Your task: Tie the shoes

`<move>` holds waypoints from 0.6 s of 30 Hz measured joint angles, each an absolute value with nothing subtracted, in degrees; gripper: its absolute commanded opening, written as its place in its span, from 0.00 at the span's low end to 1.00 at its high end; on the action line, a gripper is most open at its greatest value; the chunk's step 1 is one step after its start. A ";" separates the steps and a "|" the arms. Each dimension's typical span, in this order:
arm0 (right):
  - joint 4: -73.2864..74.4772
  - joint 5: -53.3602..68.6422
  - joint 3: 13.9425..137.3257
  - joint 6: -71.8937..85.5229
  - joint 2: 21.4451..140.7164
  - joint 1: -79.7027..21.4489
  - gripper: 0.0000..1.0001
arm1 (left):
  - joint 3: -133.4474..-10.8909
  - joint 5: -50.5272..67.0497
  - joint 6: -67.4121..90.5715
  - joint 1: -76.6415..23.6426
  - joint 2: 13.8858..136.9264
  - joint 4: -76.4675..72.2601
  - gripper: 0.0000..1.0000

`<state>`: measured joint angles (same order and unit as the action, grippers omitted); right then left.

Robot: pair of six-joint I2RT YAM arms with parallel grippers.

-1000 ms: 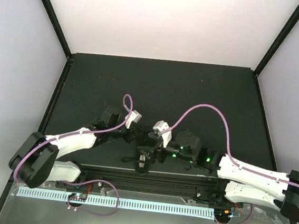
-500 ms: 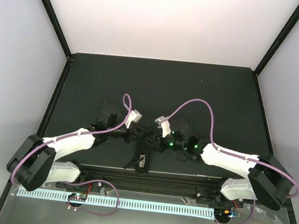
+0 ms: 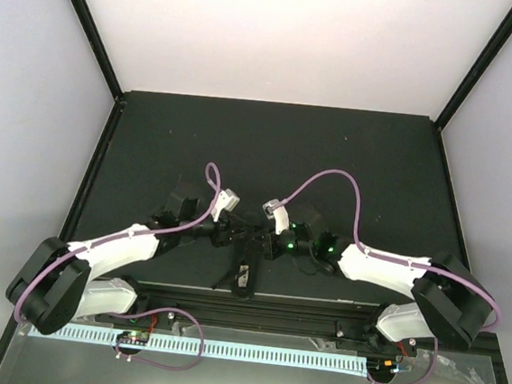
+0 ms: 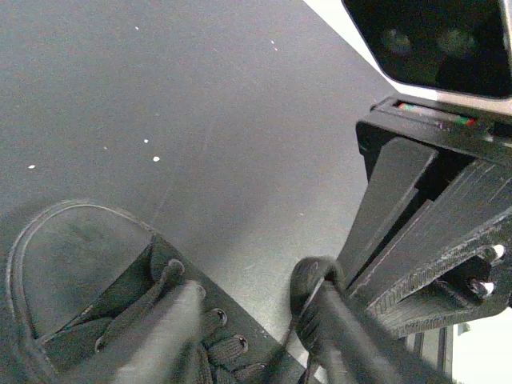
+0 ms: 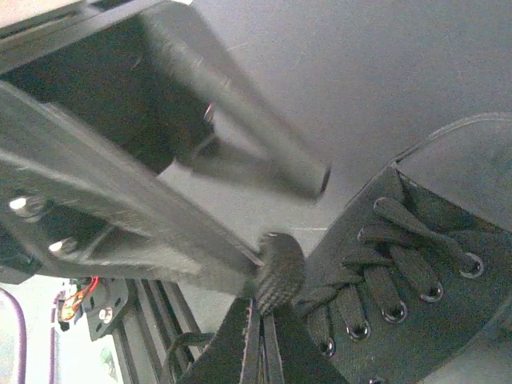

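The small black shoe (image 3: 243, 280) lies at the near edge of the mat with a pale patch on it. Both grippers meet just above it. In the right wrist view my right gripper (image 5: 260, 320) is shut on a loop of black lace (image 5: 276, 272) beside the shoe (image 5: 432, 264). In the left wrist view my left gripper (image 4: 252, 336) is open over the shoe's laces (image 4: 160, 304). The lace loop (image 4: 308, 280) hangs round its right finger (image 4: 352, 336). From above, the left gripper (image 3: 234, 235) and right gripper (image 3: 259, 239) nearly touch.
The black mat (image 3: 277, 158) runs back to white walls with black corner posts. A metal rail (image 3: 254, 305) crosses just in front of the shoe. The purple cables (image 3: 339, 177) arch over both wrists. A loose lace end (image 3: 222, 284) trails left of the shoe.
The right arm swung left to meet the left gripper and its jaws closed on the lace loop. The left gripper's jaws opened.
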<state>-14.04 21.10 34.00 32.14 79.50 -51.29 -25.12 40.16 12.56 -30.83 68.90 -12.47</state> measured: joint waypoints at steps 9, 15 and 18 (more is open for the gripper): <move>-13.54 16.78 31.94 34.24 76.82 -50.85 0.02 | -20.62 25.69 19.62 -41.60 56.55 -3.14 0.73; -13.80 16.43 31.77 35.20 76.86 -50.74 0.02 | -15.14 18.02 25.43 -46.96 45.84 6.98 0.68; -14.26 16.47 31.77 35.81 77.12 -50.74 0.02 | -13.85 17.34 27.22 -48.77 42.74 9.91 0.66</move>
